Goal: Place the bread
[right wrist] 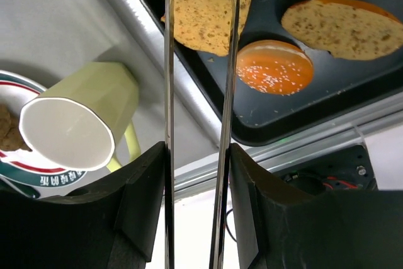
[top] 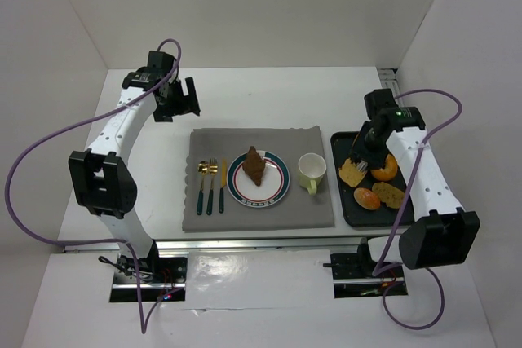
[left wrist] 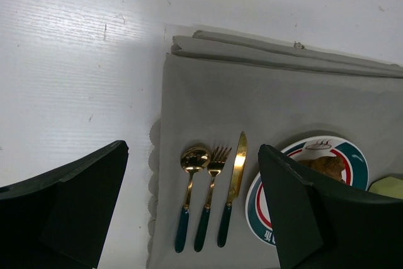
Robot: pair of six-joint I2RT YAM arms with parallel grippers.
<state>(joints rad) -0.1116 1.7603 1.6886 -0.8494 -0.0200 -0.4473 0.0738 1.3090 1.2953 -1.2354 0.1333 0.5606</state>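
Observation:
A tan bread slice (right wrist: 204, 4) lies at the left end of the black tray (top: 345, 205); it also shows in the top view (top: 353, 173). My right gripper (right wrist: 197, 149) is shut on metal tongs (right wrist: 169, 61), and their two thin arms reach down on either side of that slice. In the top view the right gripper (top: 360, 155) hangs over the tray's left part. A dark brown bread piece (top: 255, 166) sits on the striped plate (top: 277, 191). My left gripper (top: 181, 103) is open and empty, high over the table behind the mat's left corner (left wrist: 193, 148).
The tray also holds an orange bun (top: 387, 169), a sesame bun (top: 367, 198) and an oval slice (top: 390, 194). A green mug (top: 311, 173) stands between plate and tray. A spoon, fork and knife (top: 211, 185) lie on the grey mat (top: 245, 218).

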